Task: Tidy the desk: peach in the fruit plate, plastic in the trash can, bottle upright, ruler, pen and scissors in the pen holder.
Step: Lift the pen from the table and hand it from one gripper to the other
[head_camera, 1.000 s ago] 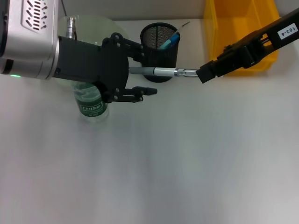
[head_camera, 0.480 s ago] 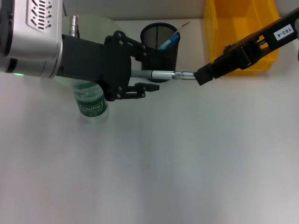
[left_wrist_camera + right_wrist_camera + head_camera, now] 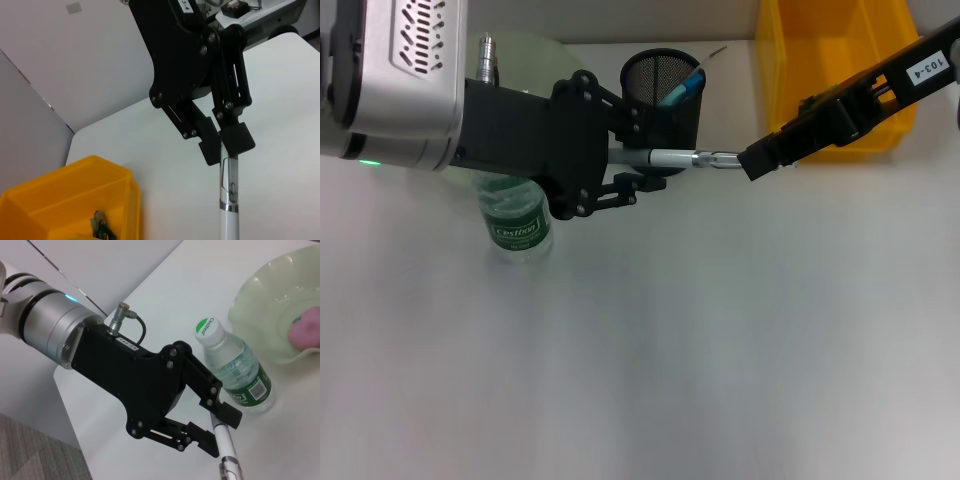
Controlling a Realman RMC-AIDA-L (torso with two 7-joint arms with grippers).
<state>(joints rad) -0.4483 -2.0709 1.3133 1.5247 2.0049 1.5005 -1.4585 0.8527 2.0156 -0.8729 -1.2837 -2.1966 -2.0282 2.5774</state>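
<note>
Right gripper [image 3: 752, 160] clamps the clip end of silver-white pen [image 3: 672, 156]. Left gripper [image 3: 638, 162] straddles its far end, fingers apart; pen tip hidden behind them.

White desk [image 3: 720, 340], upright bottle [image 3: 518, 222], pen holder [image 3: 665, 100], yellow bin [image 3: 830, 60], fruit plate [image 3: 525, 50]

Yellow trash can [image 3: 835, 75], black mesh pen holder [image 3: 660, 95] (green-labelled bottle [image 3: 517, 225]).

Both arms are stretched toward each other over the desk. The right gripper [image 3: 752, 160] has its fingers clamped on one end of the pen [image 3: 672, 156], while the left gripper [image 3: 638, 165] sits at the other end, fingers parted around it.
</note>
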